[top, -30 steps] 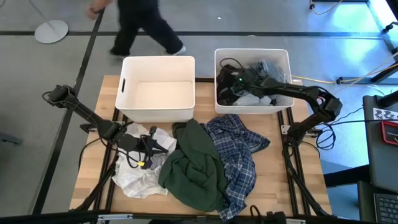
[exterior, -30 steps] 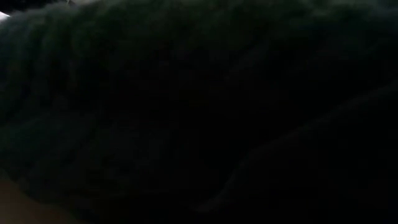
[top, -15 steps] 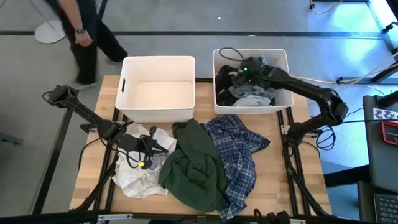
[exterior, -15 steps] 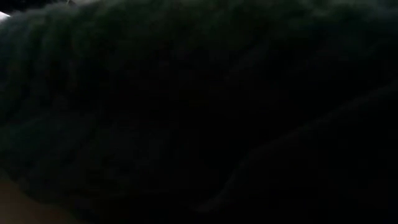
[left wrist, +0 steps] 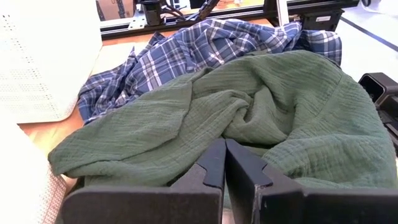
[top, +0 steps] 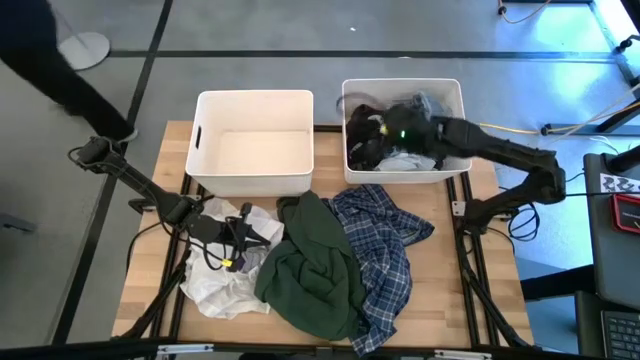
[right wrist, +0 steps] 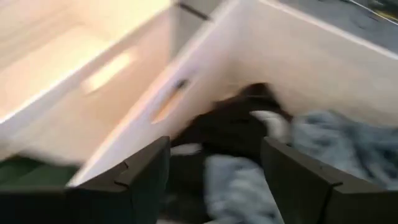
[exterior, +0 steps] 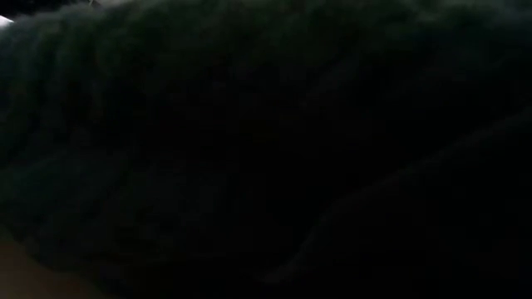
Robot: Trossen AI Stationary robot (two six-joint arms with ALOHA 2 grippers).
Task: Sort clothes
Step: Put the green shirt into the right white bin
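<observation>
A dark green garment (top: 315, 265) lies heaped in the table's middle, partly over a navy-and-white plaid shirt (top: 390, 250). A white garment (top: 225, 285) lies crumpled at the near left. My left gripper (top: 262, 238) is shut, low over the white garment, its tips at the green garment's (left wrist: 261, 106) edge. My right gripper (right wrist: 214, 162) is open over the right white bin (top: 400, 83), above the dark (right wrist: 230, 124) and pale grey-blue (right wrist: 336, 140) clothes inside. The gripper also shows in the high view (top: 365, 140). My left gripper points its shut fingertips (left wrist: 217, 152) level at a fold of the green garment (left wrist: 186, 155), coming from the table's left. Whether they touch the cloth, I cannot tell.
The left white bin (top: 255, 95) stands at the far middle with nothing in it. Dark cloth lies right against the low camera (exterior: 266, 149) and fills its view. A person's leg (top: 80, 95) shows on the floor beyond the table's far left corner.
My right gripper has risen from down in the right bin to above it. The clothes on the table have stayed put. A person beyond the table has walked off to the left.
</observation>
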